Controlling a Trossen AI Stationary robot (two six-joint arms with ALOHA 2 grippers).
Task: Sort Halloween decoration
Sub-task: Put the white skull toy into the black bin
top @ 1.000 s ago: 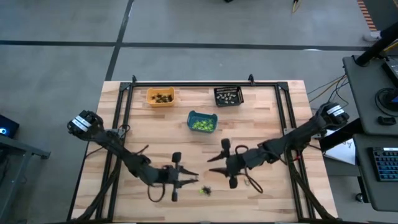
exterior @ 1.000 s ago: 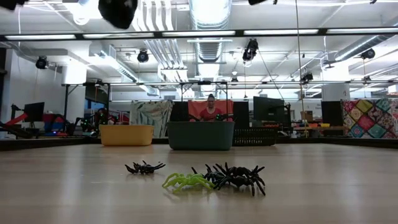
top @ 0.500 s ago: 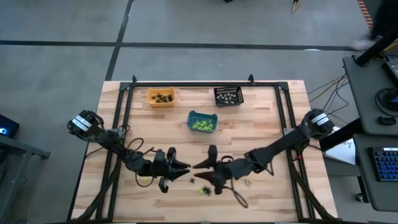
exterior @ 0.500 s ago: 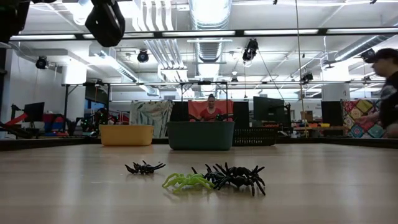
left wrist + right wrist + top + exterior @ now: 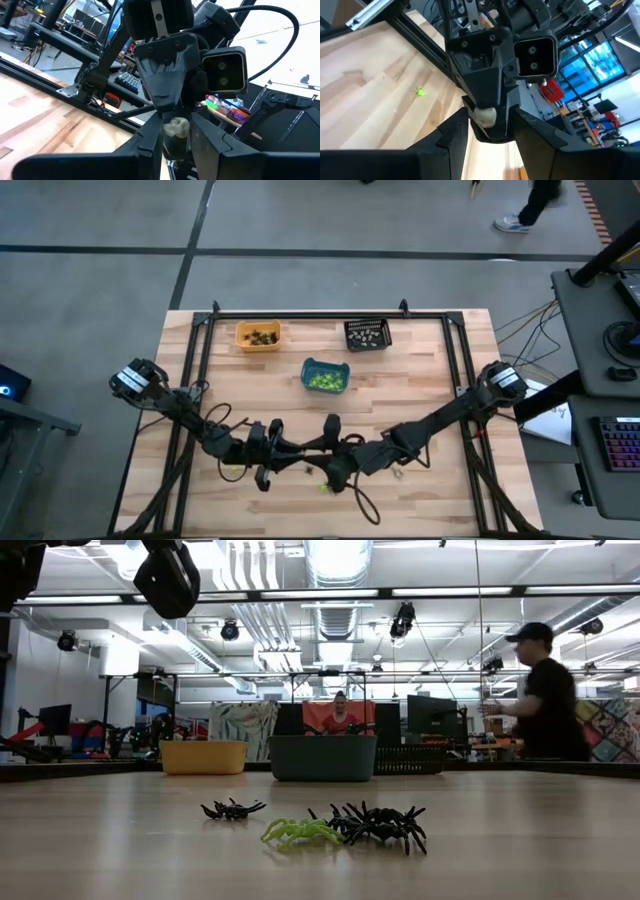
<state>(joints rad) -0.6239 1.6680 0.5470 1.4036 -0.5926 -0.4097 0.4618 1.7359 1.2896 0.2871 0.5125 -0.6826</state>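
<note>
My two grippers meet tip to tip above the near middle of the table. My left gripper (image 5: 296,452) is shut on a pale grey-white trinket (image 5: 176,126). My right gripper (image 5: 314,453) faces it, open. Its fingers stand on either side of the trinket (image 5: 484,116), and I cannot tell whether they touch it. On the wood below lie a lime green spider (image 5: 300,831), a black spider (image 5: 380,823) against it, and a smaller black one (image 5: 232,809). The lime spider also shows in the high view (image 5: 325,487). My left gripper pinches the pale trinket (image 5: 176,126) between its two fingers. The fingers come in about level from the table's left side. The trinket is lifted clear of the table.
At the far side stand an orange bin (image 5: 258,335) and a black bin (image 5: 367,334). A teal bin (image 5: 325,376) with lime pieces stands nearer the middle. A black frame (image 5: 200,360) borders the table. A person (image 5: 545,690) walks in the room beyond.
My right gripper has gone toward the table's left edge, rolling its wrist, until its fingers reached my left gripper's tips. My left gripper drew back a little toward the left and rolled, then kept still. The spiders on the table have not moved.
</note>
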